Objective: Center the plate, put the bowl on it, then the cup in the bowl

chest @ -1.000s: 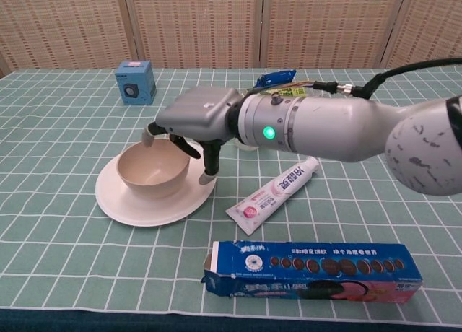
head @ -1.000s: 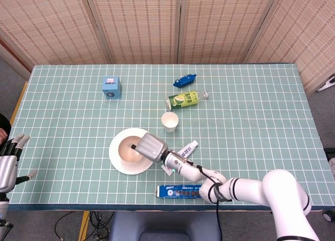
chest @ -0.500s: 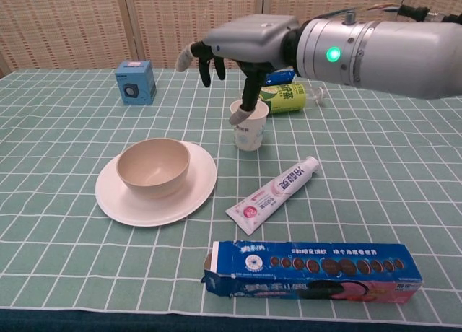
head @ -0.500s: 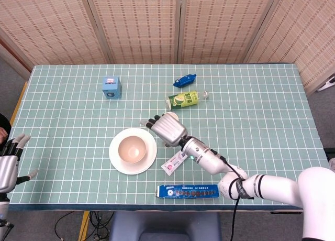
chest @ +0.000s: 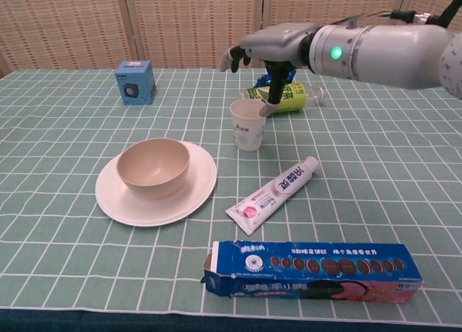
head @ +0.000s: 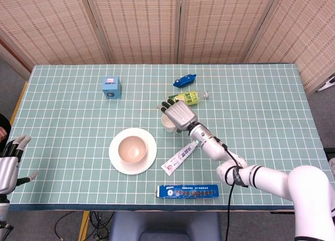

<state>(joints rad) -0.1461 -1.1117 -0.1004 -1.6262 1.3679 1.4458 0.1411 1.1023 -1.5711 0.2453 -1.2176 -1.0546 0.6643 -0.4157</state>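
A beige bowl [head: 131, 149] [chest: 153, 166] sits on the white plate [head: 116, 160] [chest: 123, 206] at the table's front middle. The white paper cup [head: 167, 125] [chest: 247, 125] stands upright just behind and right of the plate. My right hand [head: 179, 115] [chest: 278, 47] hovers over the cup, fingers spread and holding nothing. One fingertip [chest: 268, 110] reaches down to the cup's rim on its right side. In the head view the hand covers part of the cup. My left hand [head: 8, 165] hangs off the table's left edge, fingers apart and empty.
A toothpaste tube [head: 179, 158] [chest: 273, 195] lies right of the plate, a blue cookie box [head: 187, 190] [chest: 310, 271] at the front edge. Behind the cup lie a green bottle [head: 187, 98] [chest: 289, 97] and a blue packet [head: 184, 80] [chest: 278, 77]. A small blue box [head: 111, 87] [chest: 135, 81] stands far left.
My right hand left the bowl on the plate, rose and swung back and to the right, and now sits above the cup. The left hand has not moved.
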